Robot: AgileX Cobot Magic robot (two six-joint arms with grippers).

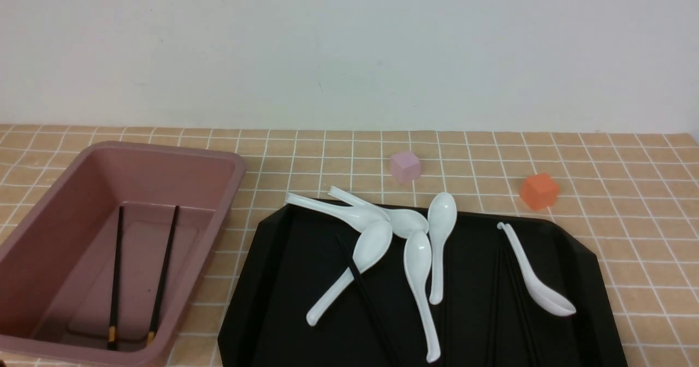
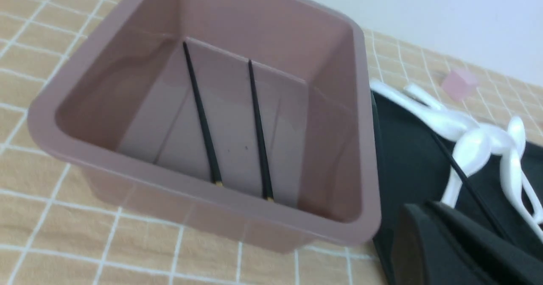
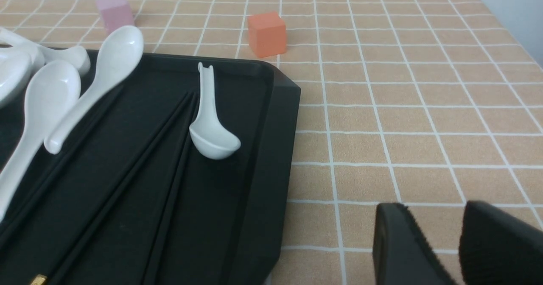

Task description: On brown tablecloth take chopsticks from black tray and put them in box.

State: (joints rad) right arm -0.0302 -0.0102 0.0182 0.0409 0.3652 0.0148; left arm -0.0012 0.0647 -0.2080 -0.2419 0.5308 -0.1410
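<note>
The pink box (image 1: pixel 65 203) stands on the brown tablecloth (image 1: pixel 628 192) at the left, with two black chopsticks (image 1: pixel 116 268) lying in it; they also show in the left wrist view (image 2: pixel 201 115). The black tray (image 1: pixel 284 279) holds another chopstick (image 1: pixel 363 290) across the top of a spoon, and several more chopsticks (image 3: pixel 140 166) lie side by side near its right end. My left gripper (image 2: pixel 424 208) is shut and empty, over the tray's corner next to the box (image 2: pixel 360 107). My right gripper (image 3: pixel 432 210) is open and empty, over the cloth beside the tray's right rim (image 3: pixel 271 149). Neither gripper shows in the front view.
Several white soup spoons (image 1: pixel 420 263) lie piled on the tray's back middle, and one (image 1: pixel 532 274) lies alone at the right. A small pink cube (image 1: pixel 404 166) and an orange cube (image 1: pixel 539 190) stand on the cloth behind the tray.
</note>
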